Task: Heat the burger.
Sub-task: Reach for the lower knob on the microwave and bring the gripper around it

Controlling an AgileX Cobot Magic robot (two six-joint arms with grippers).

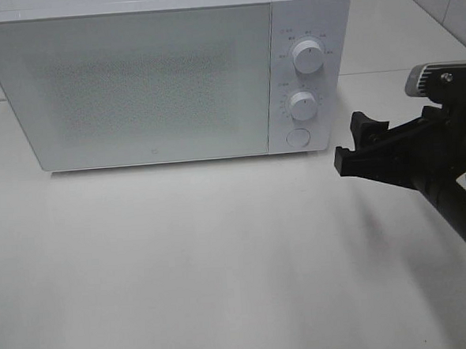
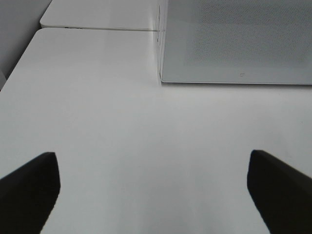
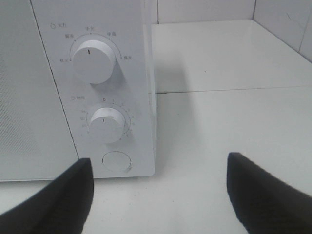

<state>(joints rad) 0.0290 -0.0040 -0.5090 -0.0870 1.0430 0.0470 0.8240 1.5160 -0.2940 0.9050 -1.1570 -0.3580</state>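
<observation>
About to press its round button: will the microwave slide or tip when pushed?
Probably stays put: the microwave is a wide, low box sitting flat on the table. Its smooth white shell looks slippery, so press the round button squarely.

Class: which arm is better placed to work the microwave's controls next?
Right, probably: the right gripper, open, hangs beside the control panel. The left gripper faces the door at the far end.

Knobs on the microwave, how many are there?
2. The upper knob sits high on the microwave's right-hand panel; the lower knob is just below it, above the round button. None seem hidden.
</observation>
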